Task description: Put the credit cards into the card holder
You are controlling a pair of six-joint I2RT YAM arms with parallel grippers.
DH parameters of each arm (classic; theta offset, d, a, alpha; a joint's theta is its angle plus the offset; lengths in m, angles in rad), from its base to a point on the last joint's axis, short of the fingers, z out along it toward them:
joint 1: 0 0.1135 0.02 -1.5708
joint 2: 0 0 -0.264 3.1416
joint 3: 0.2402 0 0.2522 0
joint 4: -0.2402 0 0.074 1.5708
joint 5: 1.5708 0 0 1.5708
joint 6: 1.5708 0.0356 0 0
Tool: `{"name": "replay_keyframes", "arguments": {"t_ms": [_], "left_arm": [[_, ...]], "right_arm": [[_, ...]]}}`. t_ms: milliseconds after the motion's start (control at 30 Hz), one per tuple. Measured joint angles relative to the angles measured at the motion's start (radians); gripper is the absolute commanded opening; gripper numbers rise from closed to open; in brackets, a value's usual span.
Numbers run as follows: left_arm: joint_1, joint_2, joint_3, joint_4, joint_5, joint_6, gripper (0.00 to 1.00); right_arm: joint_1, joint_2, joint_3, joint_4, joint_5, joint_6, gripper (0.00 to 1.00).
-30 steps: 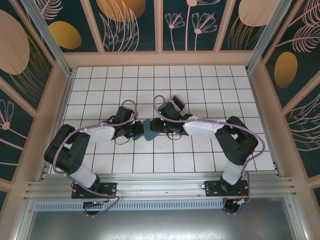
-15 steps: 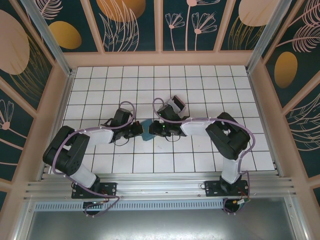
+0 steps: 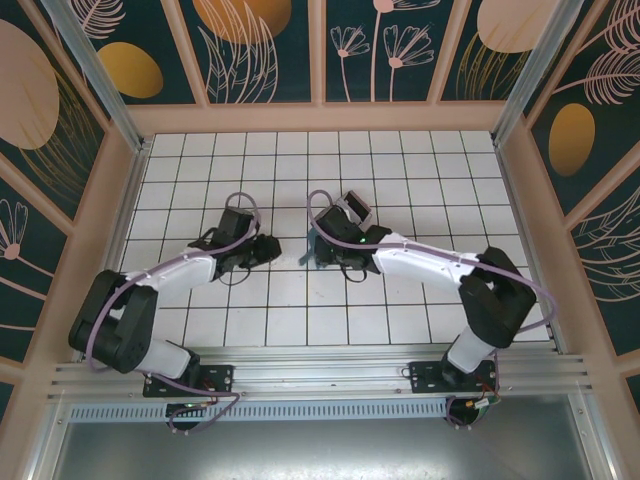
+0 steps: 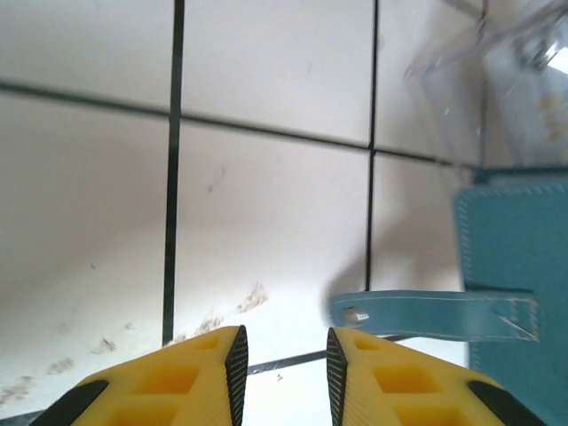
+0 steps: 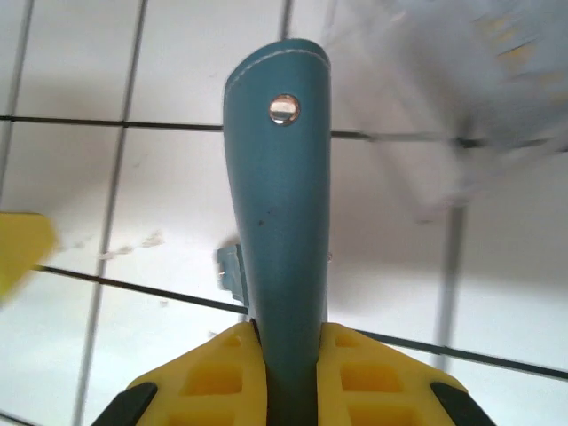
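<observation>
The grip has just changed sides. A second ago the left pincer (image 4: 284,355) was shut at the wallet's (image 4: 515,266) edge. Now its fingers stand a little apart with nothing between them, and it has drawn back, so the wallet lies ahead of it and off to its right. The strap (image 4: 435,315) reaches toward its right finger but does not touch it.

Over the same second the right pincer (image 5: 286,346) has closed. It now pinches the wallet by a teal flap that runs straight out from its fingers to a snap stud (image 5: 284,108) at the far tip. We take this to mean the wallet has been handed to the right arm and the left is free to go for a card. No card is in yet.

Much is unclear:
- From above, the wallet is partly hidden under the right wrist, so we cannot tell whether it lies flat or is lifted.
- We cannot tell whether the right pincer holds the strap alone or a whole cover.
- The pockets are out of sight.
- The cards we cannot make out. Beyond the wallet stands a clear box (image 4: 479,71), and the pale marks inside it are too blurred for us to call.
</observation>
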Motion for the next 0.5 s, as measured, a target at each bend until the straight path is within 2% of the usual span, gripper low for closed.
{"name": "replay_keyframes", "arguments": {"t_ms": [167, 267, 433, 500], "left_arm": [[0.052, -0.090, 0.003, -0.015, -0.032, 0.003, 0.33], [0.063, -0.120, -0.001, -0.011, -0.045, 0.003, 0.34], [0.063, -0.103, -0.047, 0.013, -0.013, -0.004, 0.32], [0.064, -0.097, -0.078, 0.017, -0.003, -0.008, 0.33]], "right_arm": [[0.133, -0.002, 0.122, -0.321, 0.276, 0.010, 0.09], [0.201, 0.067, 0.164, -0.455, 0.373, 0.043, 0.09], [0.268, 0.262, 0.201, -0.490, 0.395, 0.052, 0.12], [0.285, 0.332, 0.239, -0.478, 0.397, 0.049, 0.19]]}}
